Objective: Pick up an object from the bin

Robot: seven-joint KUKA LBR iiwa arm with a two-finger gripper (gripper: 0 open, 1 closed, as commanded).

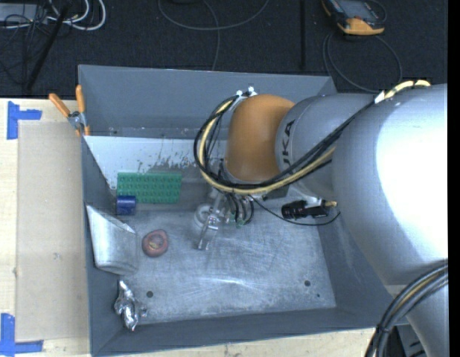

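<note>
Where the arm comes in: from the right, the big silver arm (379,177) covers the right side of the bin (245,274) and bends down toward its middle.
Wrist: an orange cover (256,136) sits on it, with black and yellow cables (208,151) looped round its left side.
Gripper: the gripper (205,238) hangs below the orange cover, low over the bare grey floor near the middle of the bin and pointing a little to the near left.
Gripper state: cannot be told; its tip is a small silvery tangle against the grey floor, and whether it is spread, pressed together or pinching anything is not clear.
Nearest thing: a reddish-brown round thing (155,242), flat like a disc, lies on the floor just left of the gripper, apart from it.
Far left: a green ridged block (149,187) lies at the foot of the far wall, with a small blue block (126,204) just beside its near left corner.
Left wall: a pale plastic sheet (111,238) leans there, near the round thing's left side.
Near left corner: a crumpled silvery scrap (128,306) lies well apart from the gripper.
Floor under and right of the gripper: scratched bare metal.
</note>
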